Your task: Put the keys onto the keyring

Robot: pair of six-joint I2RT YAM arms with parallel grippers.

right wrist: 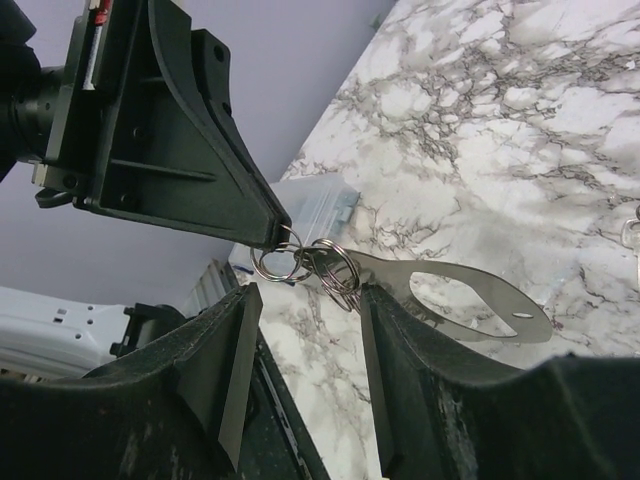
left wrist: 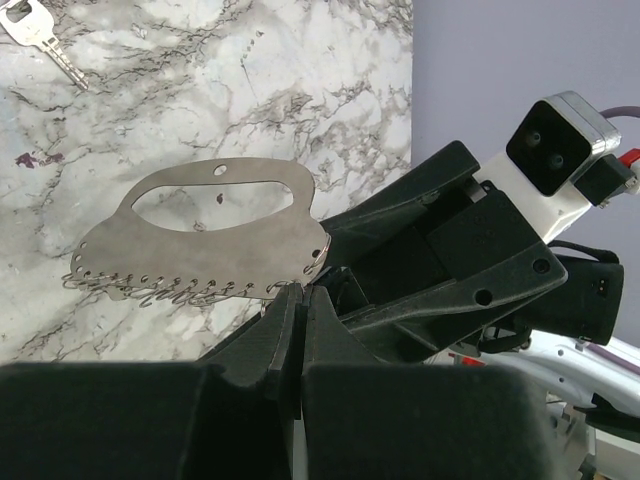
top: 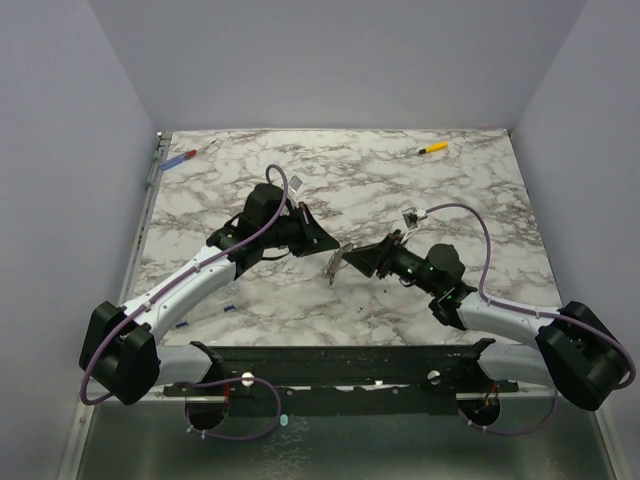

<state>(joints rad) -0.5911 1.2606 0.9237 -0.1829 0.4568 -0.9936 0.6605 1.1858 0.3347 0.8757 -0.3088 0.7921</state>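
A: Left hand (right wrist: 279,238)?
B: Fingers pressed together, pinching the keyring (right wrist: 272,263), a thin wire loop at their tip. Held in the air over the counter (top: 470,200), between the 2 arms.
A: Keys?
B: Keys (left wrist: 210,240): flat silver piece with an oval cutout, 1 small hole above it and a row of tiny wire loops along the lower edge. Tilted, off the counter. 1 end carries a few overlapping rings (right wrist: 338,268) that touch the keyring.
A: Right hand (right wrist: 308,296)?
B: Half open. The ringed end of the keys sits in the gap. Contact with either finger: cannot tell.
A: Elsewhere?
B: 1 loose key (left wrist: 35,35) flat on the marble, well apart. Clear plastic box (right wrist: 315,203) beyond the hands. Yellow-handled tool (top: 432,148) and blue-and-red tool (top: 180,158) near the far edge, toward opposite corners.
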